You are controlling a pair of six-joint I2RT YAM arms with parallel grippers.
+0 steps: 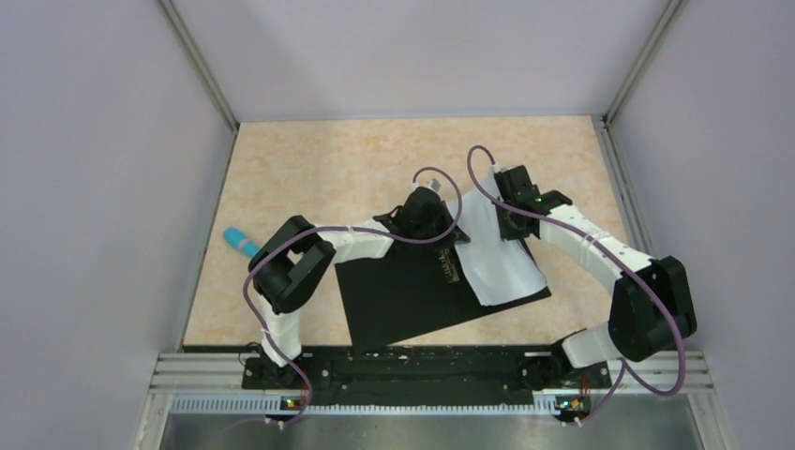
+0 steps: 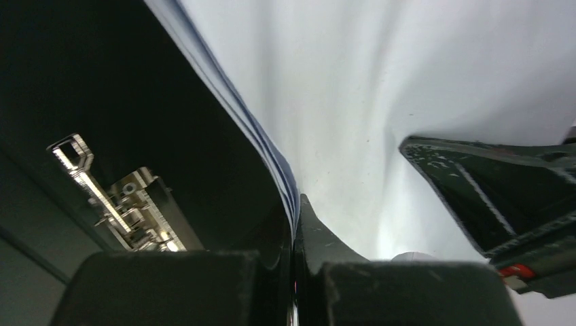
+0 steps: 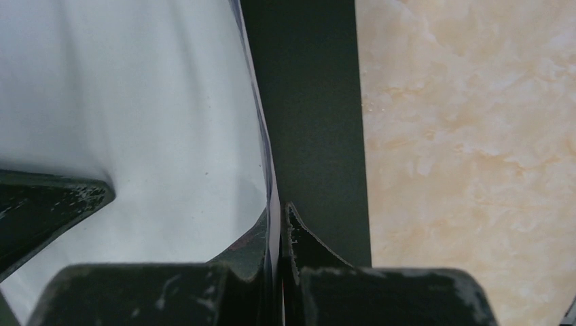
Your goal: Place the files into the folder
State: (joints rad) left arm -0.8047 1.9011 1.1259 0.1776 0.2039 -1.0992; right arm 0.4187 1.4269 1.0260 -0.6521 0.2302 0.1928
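The folder [image 1: 403,298] lies open on the table, its matte black inside up and its metal spine clip [image 2: 112,204] showing. The files [image 1: 499,258], thin white sheets, rest over the folder's right half and are lifted and bowed between the grippers. My left gripper [image 1: 424,217] is shut on the sheets' left edge [image 2: 297,204], next to the clip. My right gripper [image 1: 511,223] is shut on the sheets' right edge [image 3: 277,210], above the black folder panel [image 3: 312,102]. Each wrist view shows the white sheets [image 2: 380,88] [image 3: 136,102] and the other gripper's finger.
A small blue object [image 1: 241,242] lies on the beige table [image 1: 328,169] to the left of the left arm. Grey walls enclose the table on three sides. The folder's near corner reaches the black base rail [image 1: 403,361].
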